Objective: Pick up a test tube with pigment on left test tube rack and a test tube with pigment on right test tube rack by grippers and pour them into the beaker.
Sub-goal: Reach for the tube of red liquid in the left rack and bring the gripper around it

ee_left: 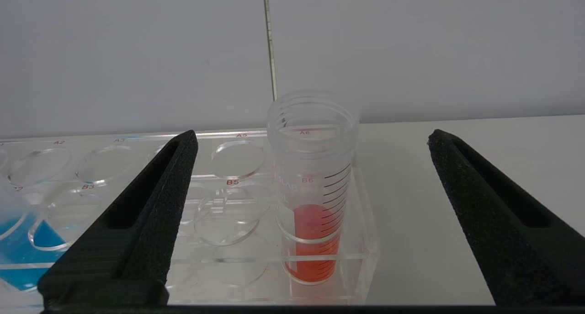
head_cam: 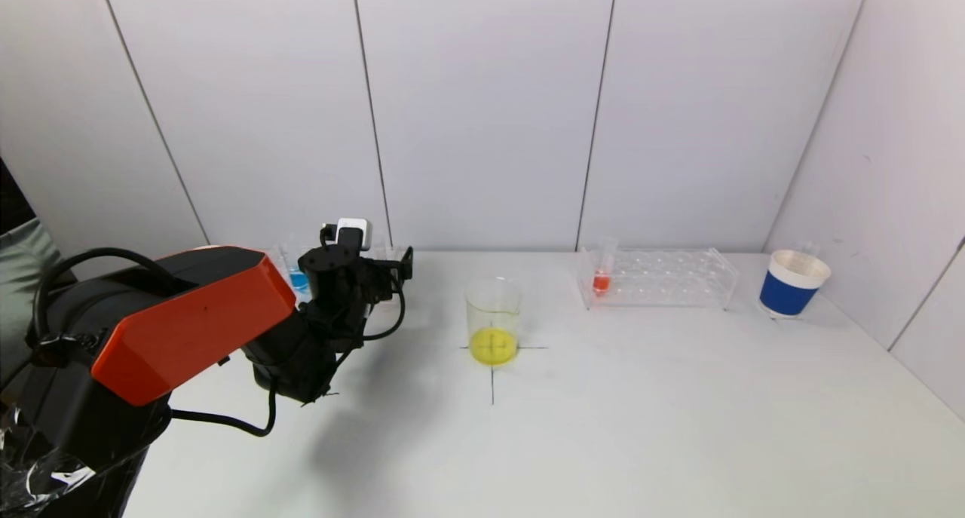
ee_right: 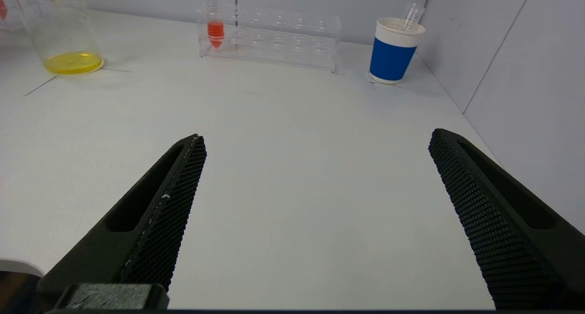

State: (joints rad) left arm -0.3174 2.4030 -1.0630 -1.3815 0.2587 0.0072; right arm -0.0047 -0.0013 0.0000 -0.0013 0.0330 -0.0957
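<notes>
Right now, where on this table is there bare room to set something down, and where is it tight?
Widest bare patch: the near table, in front of the beaker and the right test tube rack. Smaller gaps lie between beaker and right rack, and between that rack and the blue paper cup. It is crowded at the left test tube rack, where the open left gripper flanks the red-pigment tube.

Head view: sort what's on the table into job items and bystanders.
Job: left rack with red tube, blue tube; right rack with red tube; beaker; open left pincer.
Bystanders: blue paper cup.
</notes>
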